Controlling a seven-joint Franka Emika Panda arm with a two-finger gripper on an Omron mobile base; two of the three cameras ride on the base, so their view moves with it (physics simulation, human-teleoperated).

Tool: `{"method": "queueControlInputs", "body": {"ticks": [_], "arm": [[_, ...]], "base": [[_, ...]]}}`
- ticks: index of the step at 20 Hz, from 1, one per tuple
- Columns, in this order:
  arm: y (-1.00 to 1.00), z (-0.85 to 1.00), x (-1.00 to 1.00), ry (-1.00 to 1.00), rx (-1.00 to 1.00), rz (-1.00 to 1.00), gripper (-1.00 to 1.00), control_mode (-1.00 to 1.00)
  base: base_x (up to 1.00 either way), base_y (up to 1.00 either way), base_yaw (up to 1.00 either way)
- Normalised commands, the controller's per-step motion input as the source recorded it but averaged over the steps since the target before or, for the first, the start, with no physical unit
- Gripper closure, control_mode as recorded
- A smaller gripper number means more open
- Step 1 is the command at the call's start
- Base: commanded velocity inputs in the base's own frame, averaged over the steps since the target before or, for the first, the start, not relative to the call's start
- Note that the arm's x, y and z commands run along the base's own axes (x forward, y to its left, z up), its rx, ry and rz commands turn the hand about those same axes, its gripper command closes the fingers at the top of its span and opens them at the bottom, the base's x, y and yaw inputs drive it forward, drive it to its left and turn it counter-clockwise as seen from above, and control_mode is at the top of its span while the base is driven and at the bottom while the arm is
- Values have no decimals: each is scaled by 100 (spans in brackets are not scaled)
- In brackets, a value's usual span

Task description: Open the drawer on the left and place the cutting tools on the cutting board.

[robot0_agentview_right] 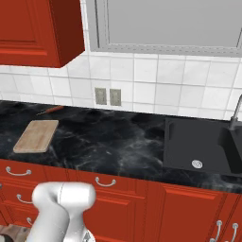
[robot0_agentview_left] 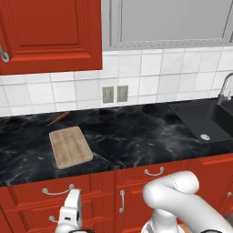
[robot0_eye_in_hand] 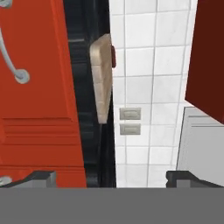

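The drawer (robot0_agentview_left: 27, 193) is the wide red front under the left of the counter, shut, with a silver bow handle (robot0_agentview_left: 58, 190). It also appears in the right base view (robot0_agentview_right: 18, 172). In the hand view, which is rolled sideways, the drawer (robot0_eye_in_hand: 39, 65) is close by on the left. My gripper (robot0_eye_in_hand: 111, 177) is open, with nothing between its fingertips (robot0_eye_in_hand: 41, 177). Its white hand (robot0_agentview_left: 70, 214) hangs low in front of the drawer, just below the handle. The tan cutting board (robot0_agentview_left: 70, 146) (robot0_agentview_right: 37, 135) (robot0_eye_in_hand: 101, 78) lies bare on the black counter. A thin knife-like tool is in view behind the board.
A thin knife-like tool with a dark red handle (robot0_agentview_left: 59, 118) lies behind the board by the tiled wall. A narrower drawer front (robot0_agentview_left: 154, 172) is to the right. The black sink (robot0_agentview_left: 205, 120) and faucet (robot0_agentview_left: 225, 88) are at far right. A red wall cabinet (robot0_agentview_left: 50, 34) hangs above.
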Motion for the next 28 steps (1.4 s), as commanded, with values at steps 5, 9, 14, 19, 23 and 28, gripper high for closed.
{"method": "queueControlInputs", "body": {"ticks": [5,9,14,19,23,28], "arm": [[45,-49,25,-10,-11,3,-100,-100],[35,-58,32,-10,-11,9,-100,-100],[18,-51,37,-2,-10,16,-100,-100],[8,-33,52,2,-4,16,-100,-100],[6,-20,62,1,0,5,-100,-100],[19,-26,55,0,0,0,-100,-100]], "base": [[0,0,0],[0,0,0],[0,0,0],[0,0,0],[0,0,0],[0,0,0]]}}
